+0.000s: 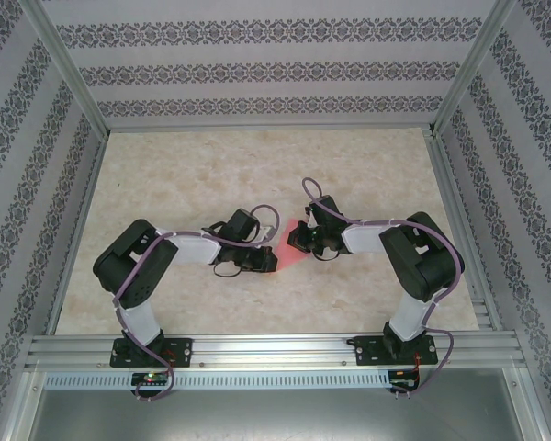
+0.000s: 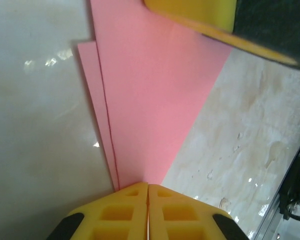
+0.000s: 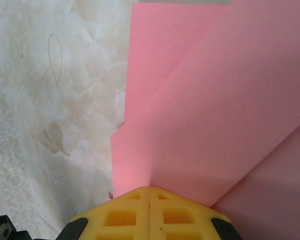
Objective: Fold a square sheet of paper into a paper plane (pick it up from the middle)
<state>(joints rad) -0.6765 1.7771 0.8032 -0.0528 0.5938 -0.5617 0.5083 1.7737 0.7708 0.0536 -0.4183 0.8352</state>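
Both claws are pressed together on the sheet of paper (image 1: 289, 253), which is lying low over the middle of the table (image 1: 211, 165), directly between them. Left claw (image 1: 266, 262) is pinching the narrow pointed end: in the left wrist view the pink layers are tapering straight into my closed fingertips. Right claw (image 1: 303, 241) is pinching the wide end, with folded layers fanning out from its closed tips in the right wrist view. So the long axis is running claw to claw, tip at the left, broad end at the right; neither arm is nearer, both are touching it. Arms are mirroring each other: elbows bent outward, forearms angling in toward centre, wrists down near the tabletop. I'm judging the next crease as depending on that axis being taut and straight. I'm reading the sheet as partly folded, not yet a dart. Can't tell whether it's touching the table.
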